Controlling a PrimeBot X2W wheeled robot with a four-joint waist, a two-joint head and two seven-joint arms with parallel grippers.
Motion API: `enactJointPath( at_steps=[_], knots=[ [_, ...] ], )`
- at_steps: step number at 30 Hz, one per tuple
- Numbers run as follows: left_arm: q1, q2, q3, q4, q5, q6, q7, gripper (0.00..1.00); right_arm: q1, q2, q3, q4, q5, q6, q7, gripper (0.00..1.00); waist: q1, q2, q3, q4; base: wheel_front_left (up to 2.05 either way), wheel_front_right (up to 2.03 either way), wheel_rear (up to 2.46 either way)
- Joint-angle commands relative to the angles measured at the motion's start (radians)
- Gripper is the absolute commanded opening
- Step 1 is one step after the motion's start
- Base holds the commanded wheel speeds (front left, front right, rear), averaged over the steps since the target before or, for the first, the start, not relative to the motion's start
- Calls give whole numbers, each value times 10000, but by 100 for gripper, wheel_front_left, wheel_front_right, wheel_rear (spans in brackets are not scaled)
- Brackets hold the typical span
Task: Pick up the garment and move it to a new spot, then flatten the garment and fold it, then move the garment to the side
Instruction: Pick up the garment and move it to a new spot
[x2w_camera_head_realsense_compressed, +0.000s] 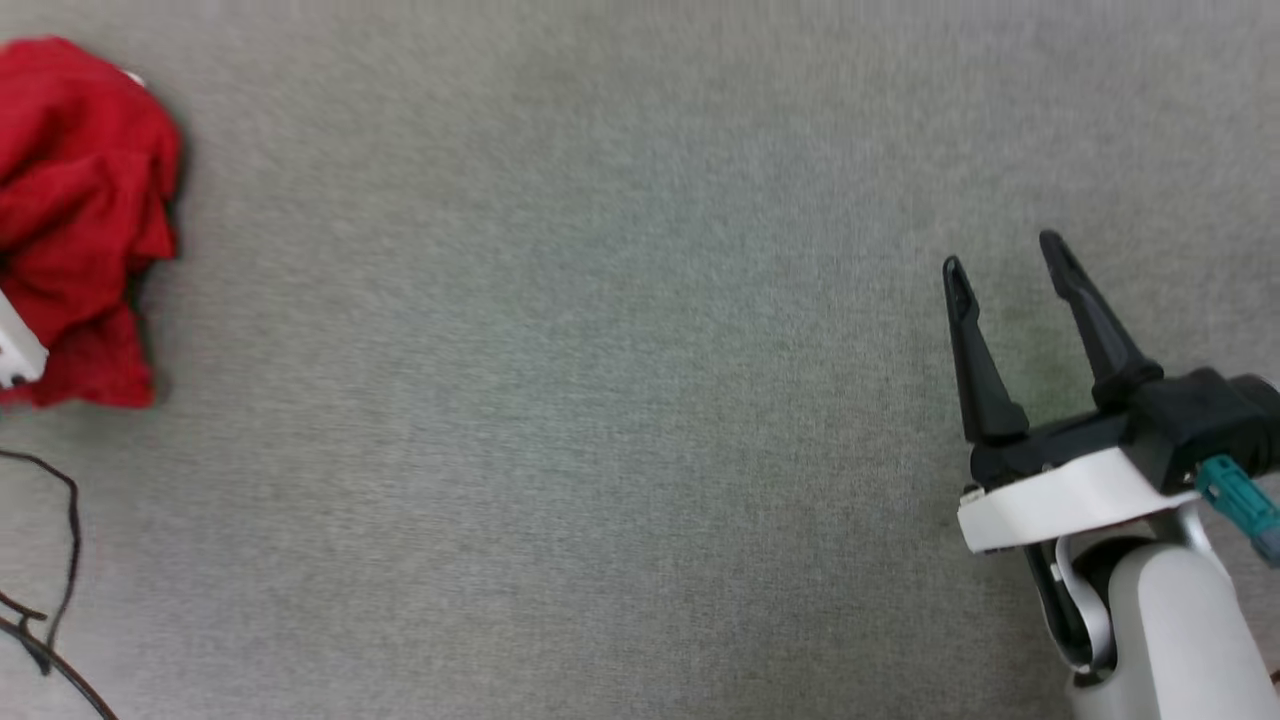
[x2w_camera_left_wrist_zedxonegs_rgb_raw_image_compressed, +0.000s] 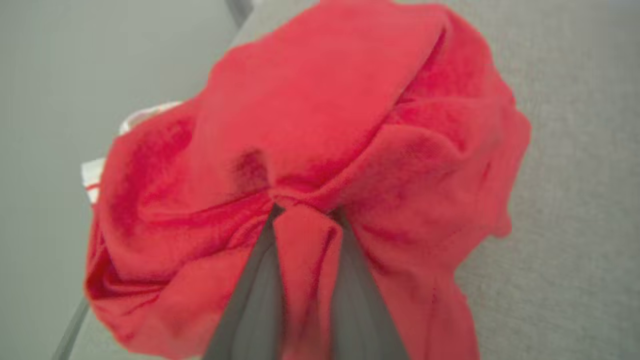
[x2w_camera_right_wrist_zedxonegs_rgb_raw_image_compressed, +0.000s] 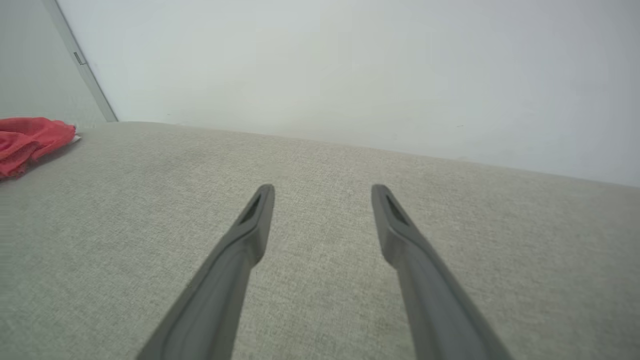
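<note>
The garment (x2w_camera_head_realsense_compressed: 80, 200) sits in a crumpled red heap far out at ten o'clock on the grey counter (x2w_camera_head_realsense_compressed: 600, 400), right at the edge of the head view. That looks too far out to spread and fold it, which I'd guess is why the lift comes first. The left end effector (x2w_camera_left_wrist_zedxonegs_rgb_raw_image_compressed: 307, 210) has its two fingers drawn nearly together on a raised ridge of the cloth. The fabric puckers toward the tips, so it looks like a real pinch, taken high on the pile so the rest can hang free. The right end effector (x2w_camera_head_realsense_compressed: 1003, 253) waits at four o'clock, fingers spread wide with nothing between them, well apart from the garment. It is probably kept back until there is an edge to pull flat. A thin black cable (x2w_camera_head_realsense_compressed: 60, 540) trails at eight o'clock.
</note>
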Motion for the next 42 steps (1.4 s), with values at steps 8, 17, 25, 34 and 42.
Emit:
enactJointPath(
  at_steps=[8,17,25,34,42],
  knots=[
    [-145,-276,-285,-810,733,396,-3182,0,918,18,-346,133,441,-3,40,100,-1,0,-2411,364,0,0,0],
    [853,-1449,-679,-2696,666,438,-4344,0,1814,17,-684,-157,812,-3,221,100,-1,0,-3706,-210,0,0,0],
    [2392,-2841,-1620,-5672,638,557,-4166,0,2296,19,-888,-586,1003,-3,404,100,-1,0,-4000,-1311,0,0,0],
    [4304,-3832,-3558,-7894,810,314,-3192,0,2537,21,-1207,-866,1232,-2,350,100,-1,0,-3402,-2121,0,0,0],
    [5919,-3945,-5610,-7536,1025,-38,-2474,0,2233,20,-1105,-806,1447,-3,190,100,-1,0,-2640,-2039,0,0,0]
  ],
)
